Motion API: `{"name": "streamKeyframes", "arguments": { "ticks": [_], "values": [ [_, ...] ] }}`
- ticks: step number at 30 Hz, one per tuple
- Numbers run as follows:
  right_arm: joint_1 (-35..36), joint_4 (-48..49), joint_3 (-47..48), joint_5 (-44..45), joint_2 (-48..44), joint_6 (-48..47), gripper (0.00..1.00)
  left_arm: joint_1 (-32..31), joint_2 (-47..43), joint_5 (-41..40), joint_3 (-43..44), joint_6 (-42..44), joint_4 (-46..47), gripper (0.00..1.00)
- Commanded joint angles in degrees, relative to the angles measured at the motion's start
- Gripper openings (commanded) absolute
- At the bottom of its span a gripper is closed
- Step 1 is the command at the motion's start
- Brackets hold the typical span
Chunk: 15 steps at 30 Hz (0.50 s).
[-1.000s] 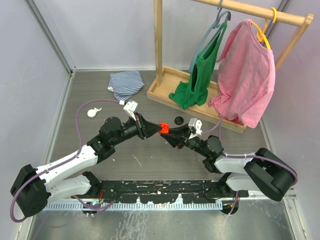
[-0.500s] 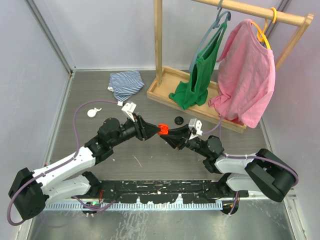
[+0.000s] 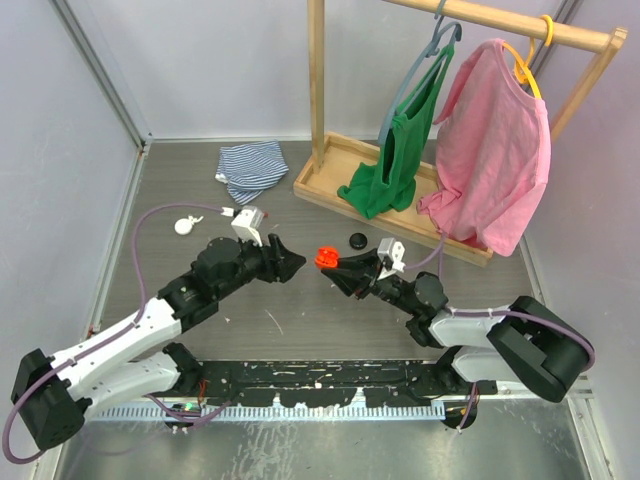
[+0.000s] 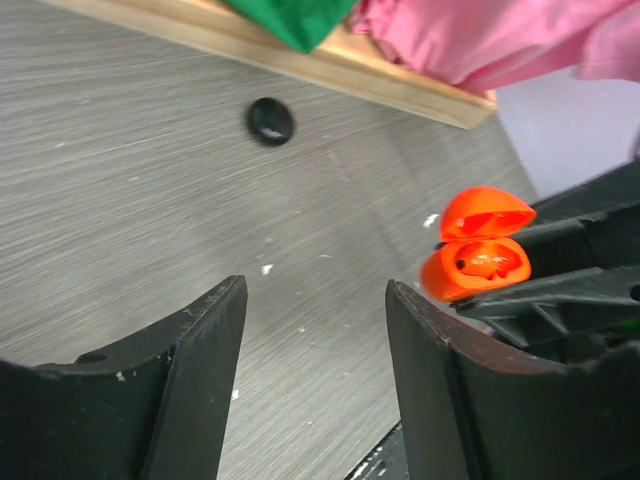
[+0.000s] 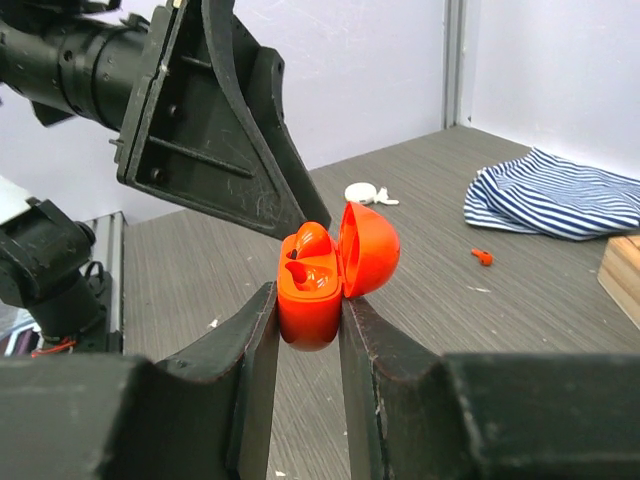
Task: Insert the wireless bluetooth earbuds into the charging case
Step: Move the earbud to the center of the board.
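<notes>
My right gripper (image 5: pixel 308 302) is shut on the orange charging case (image 5: pixel 310 295), holding it up with its lid (image 5: pixel 368 250) hinged open. One of the wireless bluetooth earbuds, an orange one (image 5: pixel 310 240), sits in a socket of the case. A second orange earbud (image 5: pixel 482 257) lies on the table near the striped cloth. My left gripper (image 4: pixel 315 330) stands open with nothing between its fingers, just left of the case (image 4: pixel 478 272) and apart from it. Seen from above, the left gripper (image 3: pixel 293 263) and the right gripper (image 3: pixel 338 265) face each other across the case (image 3: pixel 325 257).
A black round case (image 3: pixel 355 239) lies on the table beyond the grippers. A white case (image 3: pixel 184 225) lies at the left. A striped cloth (image 3: pixel 252 168) is at the back. The wooden rack (image 3: pixel 330 185) with green (image 3: pixel 395 165) and pink (image 3: pixel 495 150) garments stands back right.
My left gripper has opened and drawn back to the left, away from the orange case. The right gripper still holds the case in the same place.
</notes>
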Motion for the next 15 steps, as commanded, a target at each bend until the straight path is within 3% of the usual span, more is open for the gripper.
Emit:
{"name": "streamKeyframes", "arguments": {
  "ticks": [1,7,15],
  "values": [
    [0.22,4.66,-1.44,4.02,1.11,-3.73,0.01,-0.12,1.29,-12.01,5.41,3.68,-10.19,0.62],
    [0.21,4.51,-1.64,5.69,2.23,-4.6,0.01,1.9,7.32,-21.08,9.62,7.52,-18.06,0.66],
    [0.17,4.51,-1.75,7.1,3.68,-5.21,0.01,12.68,19.56,-19.38,16.67,10.57,-19.12,0.66]
  ]
}}
